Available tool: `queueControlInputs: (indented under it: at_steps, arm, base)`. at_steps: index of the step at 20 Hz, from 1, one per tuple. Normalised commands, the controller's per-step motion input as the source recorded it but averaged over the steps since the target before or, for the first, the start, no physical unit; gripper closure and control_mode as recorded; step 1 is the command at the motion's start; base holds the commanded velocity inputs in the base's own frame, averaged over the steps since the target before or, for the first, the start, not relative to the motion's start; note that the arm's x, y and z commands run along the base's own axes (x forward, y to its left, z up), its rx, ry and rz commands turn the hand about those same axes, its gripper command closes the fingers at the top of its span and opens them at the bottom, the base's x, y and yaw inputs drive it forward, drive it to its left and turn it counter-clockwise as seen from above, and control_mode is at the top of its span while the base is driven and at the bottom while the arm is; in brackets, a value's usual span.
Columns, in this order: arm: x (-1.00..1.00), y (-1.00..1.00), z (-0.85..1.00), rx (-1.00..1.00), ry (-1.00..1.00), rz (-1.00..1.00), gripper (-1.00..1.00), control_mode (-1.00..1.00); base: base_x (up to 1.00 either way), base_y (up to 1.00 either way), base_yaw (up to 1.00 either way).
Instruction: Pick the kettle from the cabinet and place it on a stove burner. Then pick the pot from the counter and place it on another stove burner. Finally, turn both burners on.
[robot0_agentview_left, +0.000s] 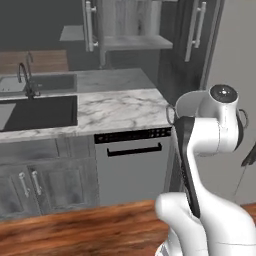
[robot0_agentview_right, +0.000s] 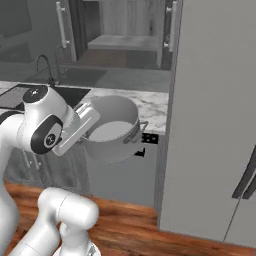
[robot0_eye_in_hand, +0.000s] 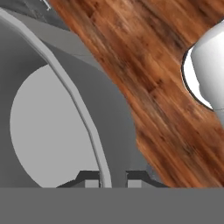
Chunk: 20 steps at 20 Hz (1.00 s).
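- one pot (robot0_agentview_right: 112, 131) in hand: wide, grey, carried in the air off the right end of the counter (robot0_agentview_left: 120, 107), in front of the light grey dishwasher front, with nothing under it.
- sink (robot0_agentview_left: 40, 111) sits at the counter's left end, faucet (robot0_agentview_left: 23, 77) behind it; marble to the right is bare up to the corner.
- above the counter's back edge the cabinet (robot0_agentview_left: 131, 25) stands open, its shelf showing nothing on it; kettle and stove burners not spotted from here.
- gripper (robot0_eye_in_hand: 113, 178) is clamped on the pot's rim, one finger inside the wall and one outside; the hand view looks down into the pot, wood floor (robot0_eye_in_hand: 162, 87) beyond.
- tall grey panel (robot0_agentview_right: 215, 120) stands just right of the pot.
- risk, my read: a rim pinch on one side leaves the load hanging off-centre, so the pot could tilt or slip on a quick swing; the far handle could clip the panel or the counter's edge.
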Motion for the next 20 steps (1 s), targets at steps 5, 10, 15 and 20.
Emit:
queueControlInputs:
  at_steps: [5, 10, 15, 20]
  arm:
    - [0.00, 0.00, 0.00, 0.00, 0.00, 0.00, 1.00, 1.00]
    - [0.00, 0.00, 0.00, 0.00, 0.00, 0.00, 1.00, 1.00]
    - [0.00, 0.00, 0.00, 0.00, 0.00, 0.00, 1.00, 1.00]
    - [0.00, 0.00, 0.00, 0.00, 0.00, 0.00, 1.00, 1.00]
  base:
    - [-0.50, -0.01, -0.32]
    - [-0.52, -0.04, -0.33]
    - [-0.50, -0.06, -0.35]
    - [-0.42, -0.04, -0.36]
